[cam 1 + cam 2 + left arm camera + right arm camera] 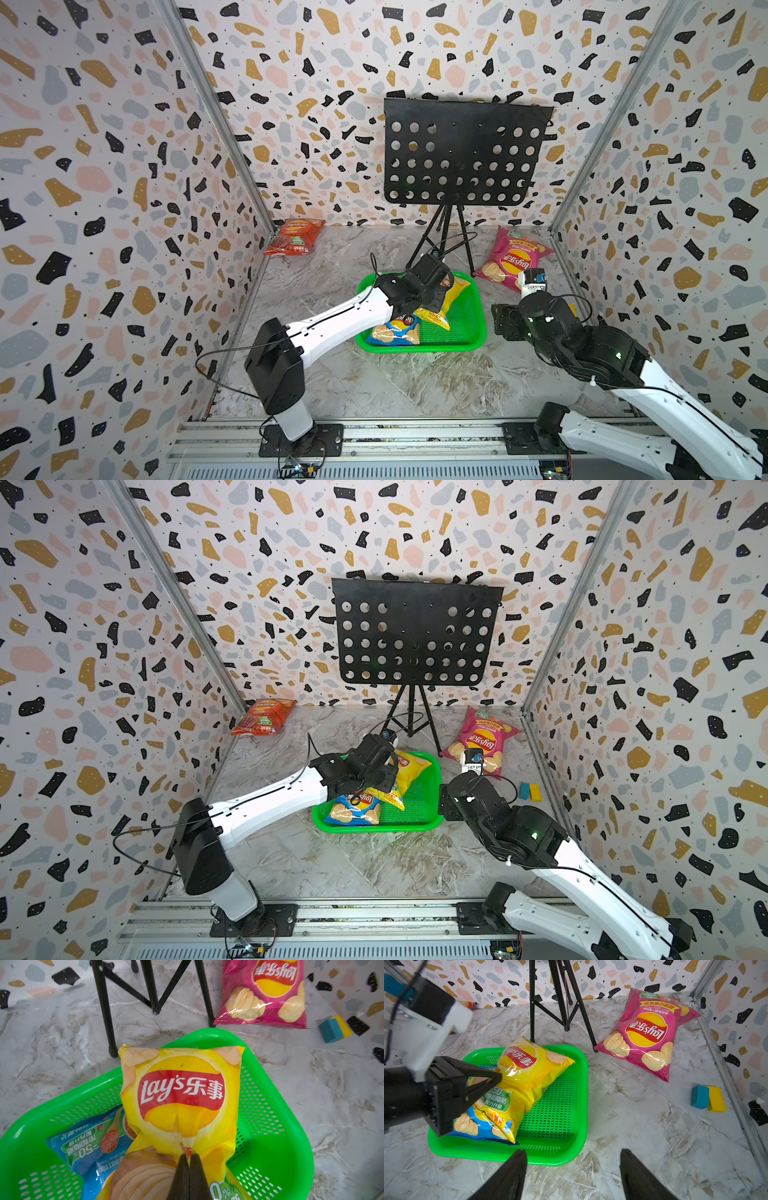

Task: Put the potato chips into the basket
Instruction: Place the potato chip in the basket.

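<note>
The left claw (189, 1155) is clenched on a thin pinch of film near the middle of the yellow bag (180, 1093). That bag rests slanted in the basket (583, 1101), partly atop the blue bag (83, 1151) beside the claw. The right claw (573, 1151) is released and empty, over bare bench (633, 1115) beside the basket. Likely risks: on release the glossy yellow bag may slide off the blue one and tip over the rim, or the pinched film may slip early. Count: four bags, two in the basket, a pink bag (645, 1036) beyond the right claw, a red bag (295, 237) far beyond the left claw; one basket; two claws.
</note>
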